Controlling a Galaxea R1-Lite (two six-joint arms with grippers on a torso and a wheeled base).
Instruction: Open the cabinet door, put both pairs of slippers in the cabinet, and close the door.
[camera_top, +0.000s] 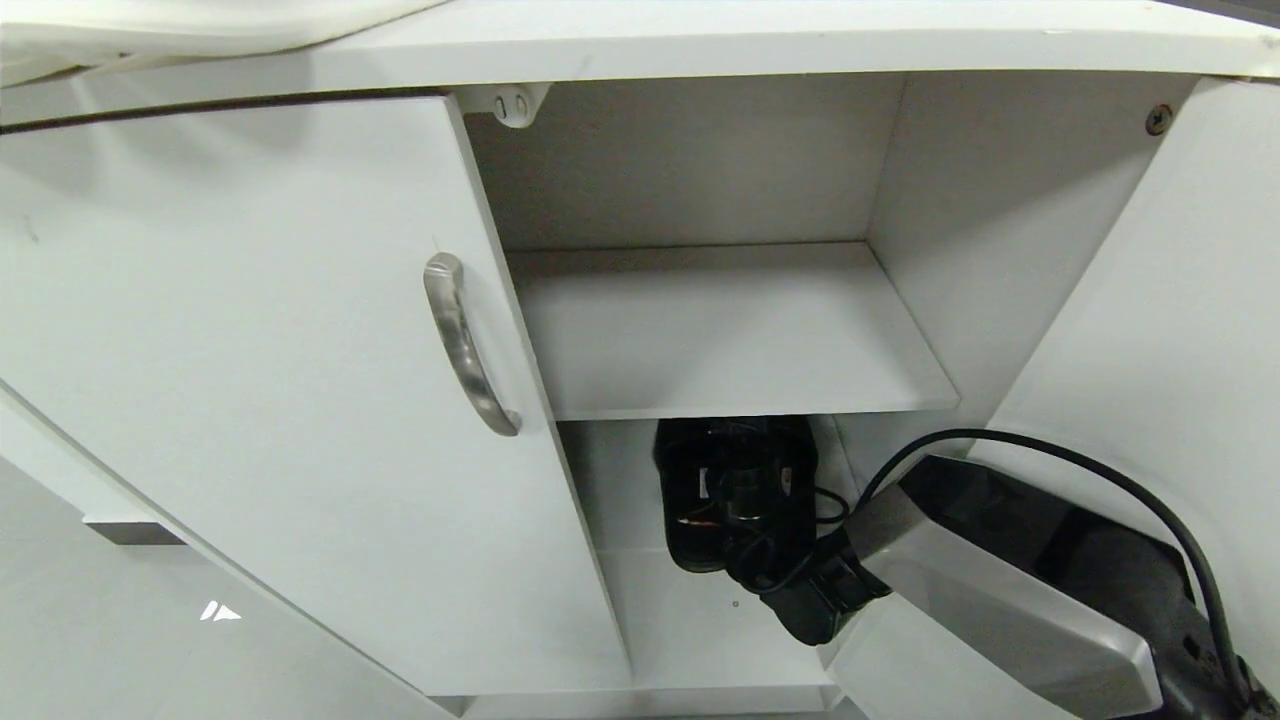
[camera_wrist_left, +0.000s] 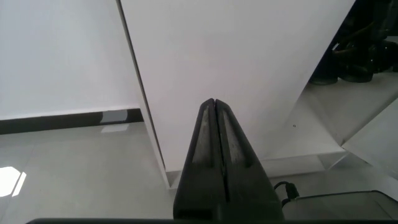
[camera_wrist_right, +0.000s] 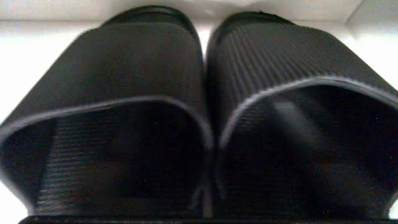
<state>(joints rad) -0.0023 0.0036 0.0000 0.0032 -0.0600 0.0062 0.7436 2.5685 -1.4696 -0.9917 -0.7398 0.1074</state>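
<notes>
Two black slippers (camera_wrist_right: 124, 68), one pair, are seen side by side and touching, toes pointed into the cabinet (camera_top: 700, 40); their near ends are cut off in the right wrist view. In the head view the slippers (camera_top: 678, 470) are placed on the floor of the lower compartment (camera_top: 690, 640), under the one shelf (camera_top: 720, 330), and are partly covered by the right gripper (camera_top: 740, 500), which is set on or just over them. The gripper is dark against dark rubber, but it is open; it cannot be told whether it is holding anything. One black cable (camera_top: 1100, 470) is looped over the right arm (camera_top: 980, 590). Two doors are counted: the left door (camera_top: 250, 380) is shut, with one curved metal handle (camera_top: 465, 345), and the right door (camera_top: 1180, 330) is swung open and cut off at the edge. Two compartments are formed by the shelf; nothing is seen on the upper one, and the lower one is half hidden by the shelf's front edge. One left gripper (camera_wrist_left: 215, 106) is held low before the shut door, above the glossy floor (camera_wrist_left: 74, 162), its fingers (camera_wrist_left: 205, 143) pressed together with nothing between them. Dark shapes (camera_wrist_left: 360, 56) inside the lower compartment are hard to make out in the left wrist view. A white cloth (camera_top: 150, 30) is laid on the cabinet top, mostly cut off.
</notes>
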